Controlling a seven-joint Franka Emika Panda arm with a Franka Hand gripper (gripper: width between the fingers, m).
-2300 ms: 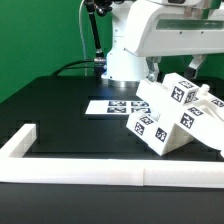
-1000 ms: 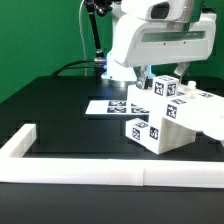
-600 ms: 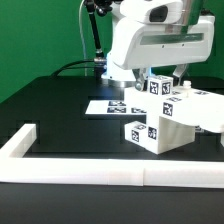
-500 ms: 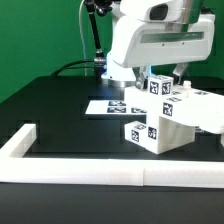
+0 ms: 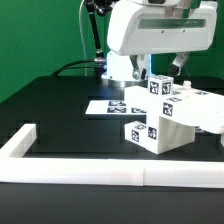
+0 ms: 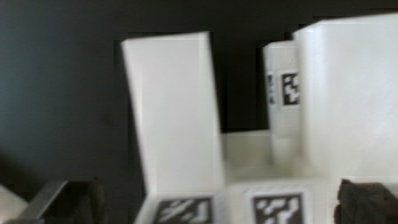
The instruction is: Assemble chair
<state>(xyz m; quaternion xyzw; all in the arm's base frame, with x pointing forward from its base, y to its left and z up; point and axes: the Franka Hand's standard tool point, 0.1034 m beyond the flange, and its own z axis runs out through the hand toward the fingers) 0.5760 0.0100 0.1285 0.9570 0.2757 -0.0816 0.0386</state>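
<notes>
Green backdrop (image 5: 40, 30) behind; below it a flat black desk (image 5: 60, 115) fills most of the exterior view.

White robot arm (image 5: 150, 35), bulky and smooth-shelled, stands at the far side of the desk and leans over toward the exterior view's right.

Long low white border rail (image 5: 100, 172) runs along the desk's near edge. A short return turns back along the exterior view's left.

The chair (image 5: 170, 118), a chunky white plastic assembly of blocks and cube-ended pieces, sits on the desk at the exterior view's right, under the arm's head. It is between the rail and the arm's base and close to the rail. Several pieces stack and slant, and one long bar juts toward the exterior view's right edge.

The marker board (image 5: 112, 105), thin, flat and white with printed tags, lies on the desk just beside the chair, on its exterior-view-left side. The chair hides the board's end from this angle.

Pincer (image 6: 214, 200): jaws spread wide and gripping nothing. It hangs above the chair's top. In the wrist view the dark fingertips (image 6: 63, 200) sit at either side, with white chair parts between them. Whether either tip touches the plastic I cannot tell.

Also in the wrist view are an upright white slab (image 6: 173, 110) and a taller white block (image 6: 347, 90).

Small black-and-white square tags (image 5: 157, 87) mark the cube faces.
</notes>
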